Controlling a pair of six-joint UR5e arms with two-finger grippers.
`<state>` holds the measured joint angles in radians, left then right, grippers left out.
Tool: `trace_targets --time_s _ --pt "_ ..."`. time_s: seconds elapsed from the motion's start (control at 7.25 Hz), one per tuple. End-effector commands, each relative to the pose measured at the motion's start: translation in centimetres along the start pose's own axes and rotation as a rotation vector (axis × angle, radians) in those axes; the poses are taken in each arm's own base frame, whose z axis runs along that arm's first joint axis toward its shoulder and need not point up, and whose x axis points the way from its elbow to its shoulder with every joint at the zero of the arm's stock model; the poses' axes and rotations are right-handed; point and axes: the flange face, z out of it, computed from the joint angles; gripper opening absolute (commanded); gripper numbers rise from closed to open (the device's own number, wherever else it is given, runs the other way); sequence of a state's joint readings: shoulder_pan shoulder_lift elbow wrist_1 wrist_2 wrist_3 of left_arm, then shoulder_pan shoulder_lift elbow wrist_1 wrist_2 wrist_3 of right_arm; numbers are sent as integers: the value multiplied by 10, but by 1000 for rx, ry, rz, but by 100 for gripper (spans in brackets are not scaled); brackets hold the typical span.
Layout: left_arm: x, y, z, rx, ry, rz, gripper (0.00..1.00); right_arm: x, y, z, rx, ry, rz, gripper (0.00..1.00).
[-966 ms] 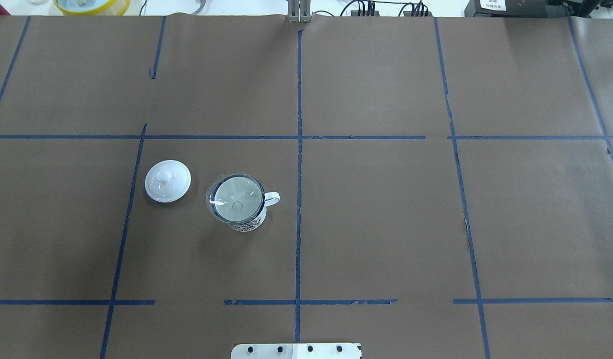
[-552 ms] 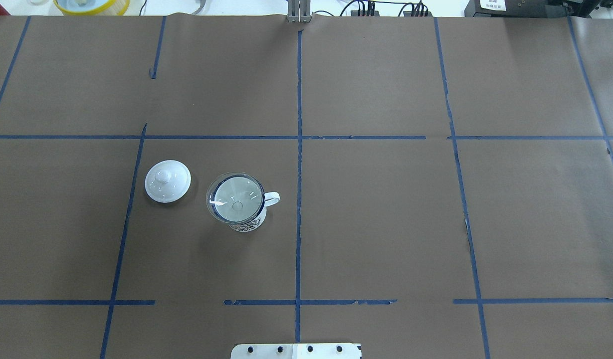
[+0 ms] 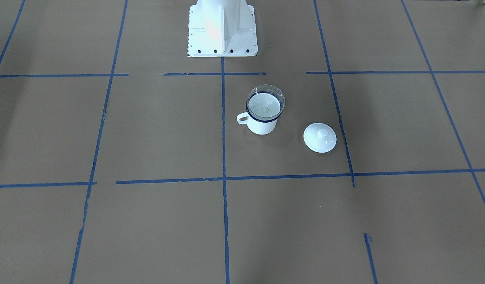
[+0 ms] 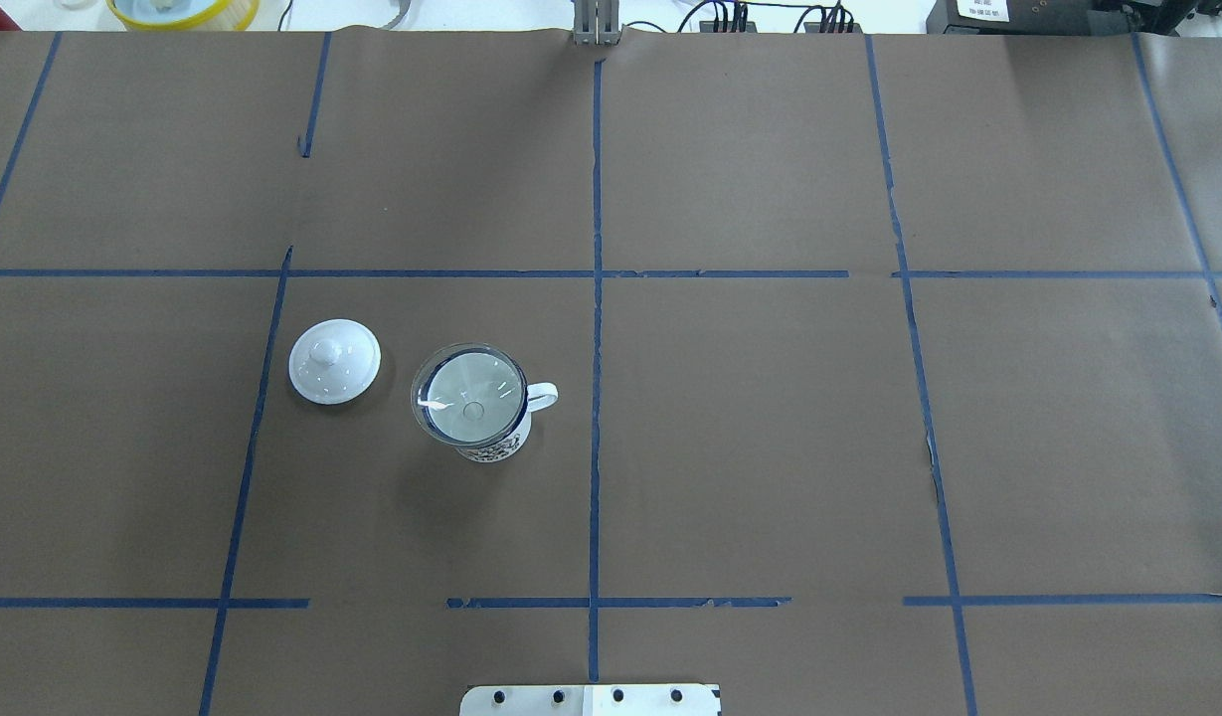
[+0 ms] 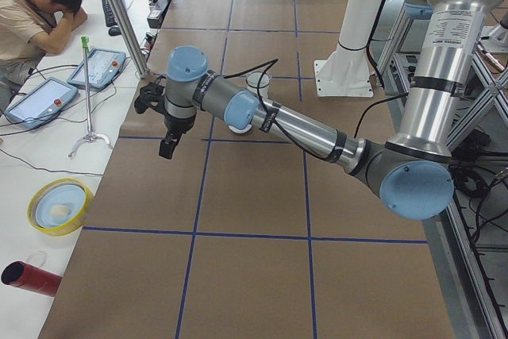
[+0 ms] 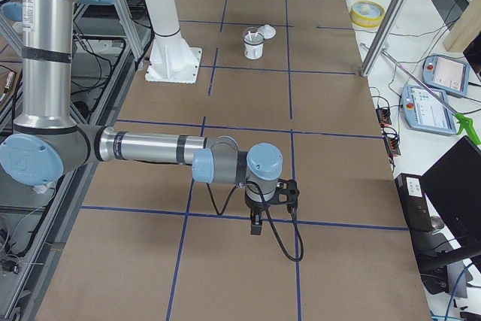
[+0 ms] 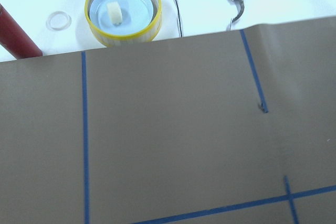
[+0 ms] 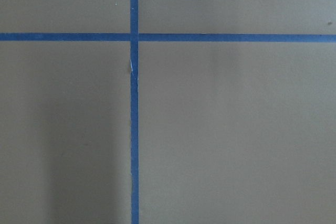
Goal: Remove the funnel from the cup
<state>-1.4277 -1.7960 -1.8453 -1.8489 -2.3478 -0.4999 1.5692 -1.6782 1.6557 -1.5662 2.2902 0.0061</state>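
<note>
The clear funnel (image 4: 469,394) sits in the white cup (image 4: 493,449), its cone resting on the cup's dark blue rim, left of the table's middle line. Both also show in the front view, funnel (image 3: 265,103) in cup (image 3: 261,127), handle towards the middle line. My left gripper (image 5: 169,148) shows only in the left side view, above the table's far edge, well away from the cup (image 5: 257,81). My right gripper (image 6: 256,227) shows only in the right side view, low over the table's right end. I cannot tell whether either is open or shut.
A white round lid (image 4: 334,361) with a knob lies on the table beside the cup. A yellow-rimmed dish (image 7: 123,11) and a red cylinder (image 5: 28,278) lie beyond the far edge. The robot base (image 3: 222,27) stands at the near edge. A person (image 5: 40,5) sits by teach pendants.
</note>
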Motion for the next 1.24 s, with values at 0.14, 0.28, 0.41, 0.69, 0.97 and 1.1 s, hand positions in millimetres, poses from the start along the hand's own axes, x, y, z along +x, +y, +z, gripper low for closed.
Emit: trace_targets --time_s 0.14,0.28,0.41,0.69,0.97,1.1 --pt "193 26 77 -170 168 -174 100 0 0 0 1 0 -1 100" --pt "261 26 89 -223 178 -251 100 0 0 0 1 0 -1 100" --pt "337 27 99 -246 141 -309 100 0 0 0 1 0 -1 100" --pt "446 66 136 -269 -24 -367 100 0 0 0 1 0 -1 100" --pt "504 82 171 -327 -154 -399 100 0 0 0 1 0 -1 100" --pt "514 107 206 -320 -229 -391 100 0 0 0 1 0 -1 100"
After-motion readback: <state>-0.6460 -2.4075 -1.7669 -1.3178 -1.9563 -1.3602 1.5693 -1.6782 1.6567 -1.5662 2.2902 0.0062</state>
